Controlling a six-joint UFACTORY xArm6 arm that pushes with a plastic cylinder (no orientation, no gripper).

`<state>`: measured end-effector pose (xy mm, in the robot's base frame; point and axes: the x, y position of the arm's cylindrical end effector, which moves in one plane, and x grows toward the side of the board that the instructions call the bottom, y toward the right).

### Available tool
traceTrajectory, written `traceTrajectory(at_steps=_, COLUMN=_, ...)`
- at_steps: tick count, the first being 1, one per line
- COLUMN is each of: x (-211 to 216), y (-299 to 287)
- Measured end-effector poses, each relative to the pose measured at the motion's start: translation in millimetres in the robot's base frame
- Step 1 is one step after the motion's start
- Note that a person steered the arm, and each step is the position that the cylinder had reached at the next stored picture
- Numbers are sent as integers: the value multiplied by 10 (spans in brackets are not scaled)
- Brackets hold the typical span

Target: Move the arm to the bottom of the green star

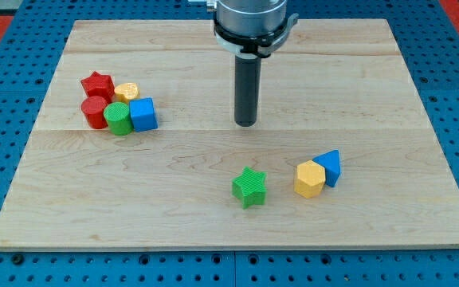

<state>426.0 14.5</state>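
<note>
Rod end, my tip (246,123), stands on the wooden board (373,80) near its centre, touching no block; it is a plain rod with no jaws to part or close. Green star (250,187) lies nearer the view's bottom than my tip, almost directly below it and clearly apart. To the star's right sit a yellow hexagon (310,178) and a blue triangle (331,167), touching each other. At far left a cluster holds a red star (97,83), a yellow block (127,90), a red cylinder (95,112), a green cylinder (118,118) and a blue cube (143,114).
</note>
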Motion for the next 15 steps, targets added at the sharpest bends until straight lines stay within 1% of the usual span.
traceTrajectory(at_steps=7, x=43, y=-776)
traceTrajectory(at_steps=9, x=241, y=-1101)
traceTrajectory(at_steps=12, x=285, y=-1244)
traceTrajectory(at_steps=13, x=338, y=-1581)
traceTrajectory(at_steps=14, x=786, y=-1905)
traceTrajectory(at_steps=15, x=1584, y=-1523)
